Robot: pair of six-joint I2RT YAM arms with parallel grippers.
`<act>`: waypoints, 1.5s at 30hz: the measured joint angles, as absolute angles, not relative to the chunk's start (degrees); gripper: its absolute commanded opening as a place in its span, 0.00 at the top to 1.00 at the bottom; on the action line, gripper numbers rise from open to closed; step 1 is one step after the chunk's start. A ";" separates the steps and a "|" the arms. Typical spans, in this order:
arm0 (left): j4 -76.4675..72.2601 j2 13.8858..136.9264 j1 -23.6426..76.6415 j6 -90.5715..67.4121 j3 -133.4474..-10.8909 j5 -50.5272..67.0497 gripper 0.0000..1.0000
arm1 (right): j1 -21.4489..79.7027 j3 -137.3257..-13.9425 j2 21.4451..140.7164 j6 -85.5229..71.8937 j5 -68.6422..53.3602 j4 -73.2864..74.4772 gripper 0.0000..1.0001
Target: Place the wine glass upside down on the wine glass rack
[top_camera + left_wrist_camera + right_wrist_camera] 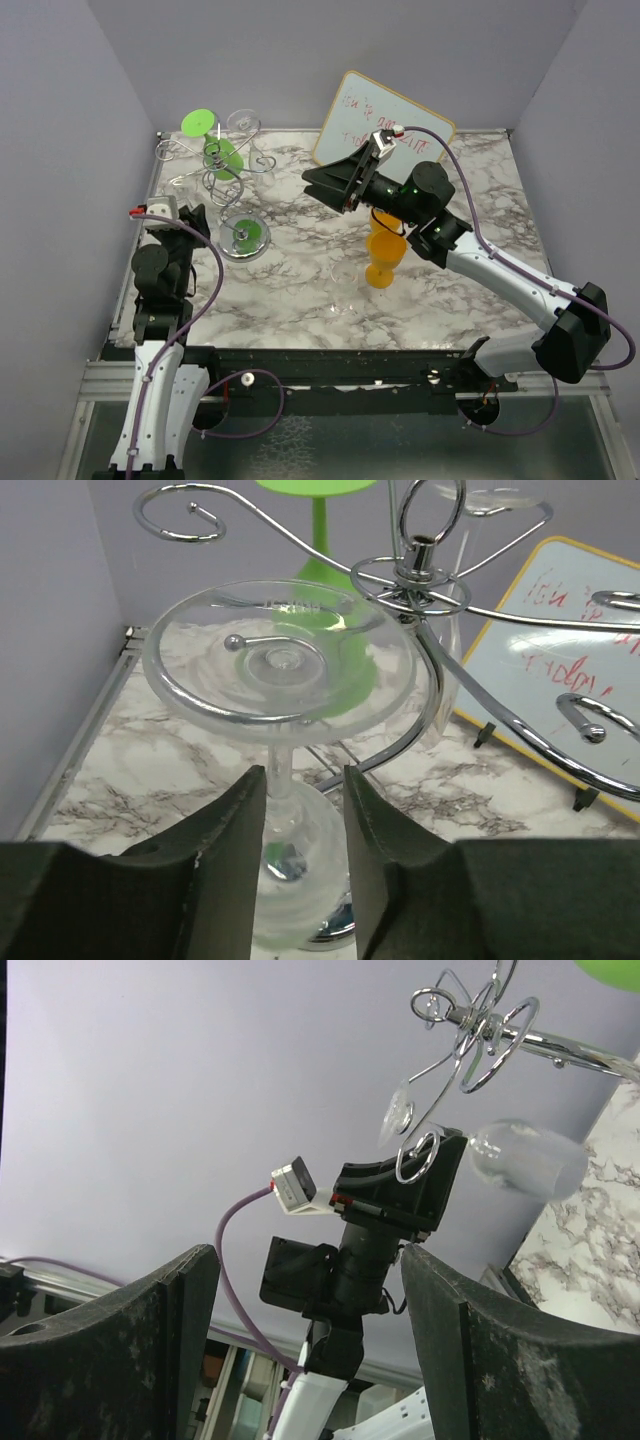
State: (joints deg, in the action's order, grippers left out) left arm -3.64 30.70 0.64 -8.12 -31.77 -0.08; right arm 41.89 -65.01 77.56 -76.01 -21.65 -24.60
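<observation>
And there it was: the wine glass (pixel 285 665) hung upside down, long axis straight up and down, foot on top, stem dropping plumb and the bowl below with its mouth facing the marble surface (pixel 470 780). Its round foot sat cradled in a curled, ball-tipped loop of the wine glass rack (pixel 420 555), on the arm nearest the left arm's base, at the back left of the surface. The glass was clear all over, with a green tint showing through the foot from a green glass (pixel 318 520) behind. The left gripper (pixel 305 775) had its dark fingers (pixel 235 830) a narrow gap apart, straddling the stem with daylight beside it, clamped on nothing. The right gripper (pixel 308 1255) hung mid-surface, fingers spread wide and empty, above an orange glass (pixel 383 260).
</observation>
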 measured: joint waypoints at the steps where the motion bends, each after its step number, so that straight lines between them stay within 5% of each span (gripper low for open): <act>1: -3.51 30.20 0.64 -8.62 -31.77 -0.10 0.56 | 41.89 -64.99 77.56 -76.01 -21.65 -24.60 0.22; 17: 10.52 23.09 0.60 -17.54 -32.86 -3.40 0.22 | 41.89 -64.71 76.71 -73.19 -21.10 -22.31 0.17; 20: 14.94 20.82 0.60 -20.86 -34.17 -3.62 0.02 | 41.89 -64.73 76.47 -70.26 -20.23 -19.03 0.17; 33: 36.97 12.12 0.60 -35.57 -47.46 -4.08 0.01 | 41.89 -65.91 73.52 -52.03 -10.11 -0.08 0.18; 45: 39.09 20.82 0.89 -27.03 -62.78 2.55 0.02 | 41.89 -76.66 74.96 -27.18 10.20 28.40 0.18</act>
